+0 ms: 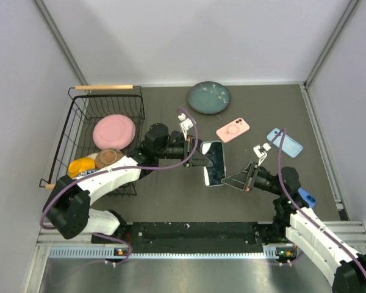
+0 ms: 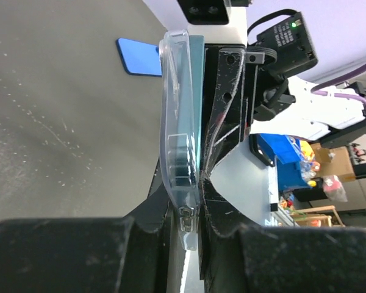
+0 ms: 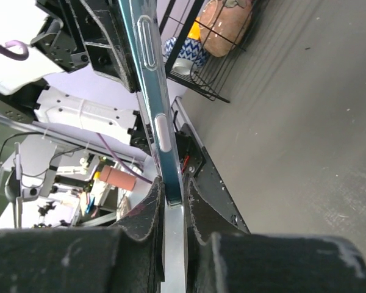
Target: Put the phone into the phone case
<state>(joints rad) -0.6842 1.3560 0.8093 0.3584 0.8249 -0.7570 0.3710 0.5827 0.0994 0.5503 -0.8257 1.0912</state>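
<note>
Jaws, left gripper [image 1: 202, 160]: clenched across the clear phone case [image 2: 177, 146], one finger on each face, as the left wrist view shows.
Jaws, right gripper [image 1: 236, 179]: pinched on the thin edge of the phone [image 1: 215, 163], just below its side buttons in the right wrist view.
Where the phone is: held up off the table [image 1: 171, 195] at mid-table, between the two grippers, screen up toward the top camera.
Phone vs case: the phone's teal edge [image 2: 196, 104] lies flat against the inside of the clear shell. Can't tell if it's clicked in all the way round.
Long axis: runs roughly from the arm bases toward the far wall, tilted a bit.
Who's nearer: tie, both are touching it. Left comes in at the long left side, right at the near right corner.
Arm pose: left arm reaches out low to the right, right arm reaches in to the left, and the wrists face each other.
What the next bit hinges on, I reckon: pressing the phone square into the shell while the left grip keeps the case from twisting.
</note>
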